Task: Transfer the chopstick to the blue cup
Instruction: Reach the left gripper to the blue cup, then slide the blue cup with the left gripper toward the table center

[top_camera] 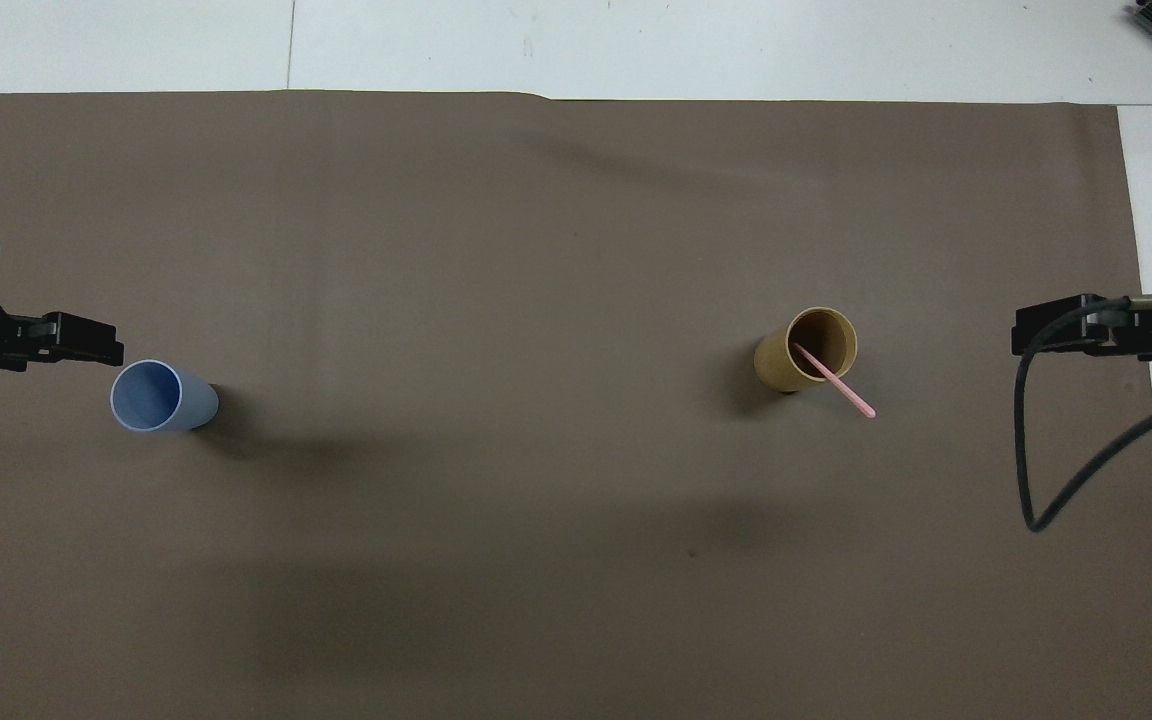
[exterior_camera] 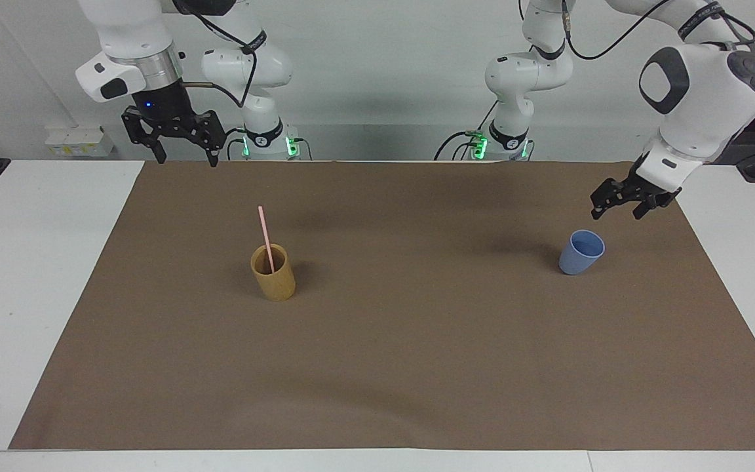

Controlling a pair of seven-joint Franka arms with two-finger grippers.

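The pale pink chopstick (exterior_camera: 264,235) stands leaning in the tan wooden cup (exterior_camera: 273,278), toward the right arm's end of the brown mat; it also shows in the overhead view (top_camera: 841,388). The light-blue cup (exterior_camera: 580,253) stands upright and empty toward the left arm's end, also seen in the overhead view (top_camera: 148,396). My left gripper (exterior_camera: 615,214) is open and empty, high over the mat, above and behind the blue cup, not touching it. My right gripper (exterior_camera: 186,160) is open and empty, raised over the mat's edge by the robots, and waits.
The brown mat (exterior_camera: 417,341) covers most of the white table (exterior_camera: 37,262). A black cable (top_camera: 1036,460) hangs in a loop from the right arm over the mat's end. The tan cup shows in the overhead view (top_camera: 786,368).
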